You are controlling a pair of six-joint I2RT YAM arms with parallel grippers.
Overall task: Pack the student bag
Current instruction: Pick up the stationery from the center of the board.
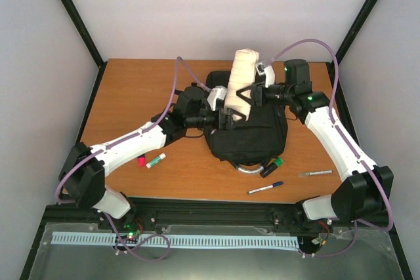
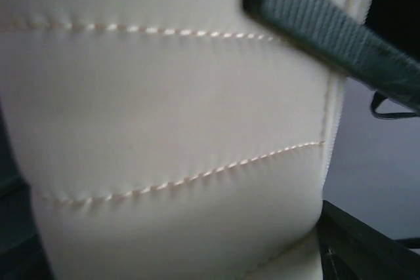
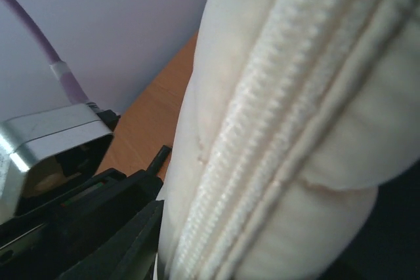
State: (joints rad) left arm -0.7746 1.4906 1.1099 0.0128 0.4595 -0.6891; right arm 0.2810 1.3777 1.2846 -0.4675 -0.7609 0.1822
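The large black fabric backpack [image 1: 252, 139] lies flat near the middle of the brown wooden table [image 1: 131, 90], a little closer to the right edge, with its silvery-grey curved handle [image 1: 244, 170] pointing at the near edge. A cream quilted pencil pouch with a zip [image 1: 244, 70] stands upright over the backpack's far end, between the two arms. The right gripper [image 1: 251, 93] reaches in from the right edge and is closed on the pouch; the left wrist view shows one dark ribbed finger [image 2: 315, 18] of it pressed on the pouch's stitched face. The left gripper [image 1: 226, 115] sits at the pouch's lower part, fingers on either side, but I cannot tell whether they clamp it. Toward the near edge lie a white stick with green ends, a pink object, a black marker with a green cap [image 1: 272, 166], a blue pen [image 1: 264, 188] and a pale grey pen [image 1: 316, 173].
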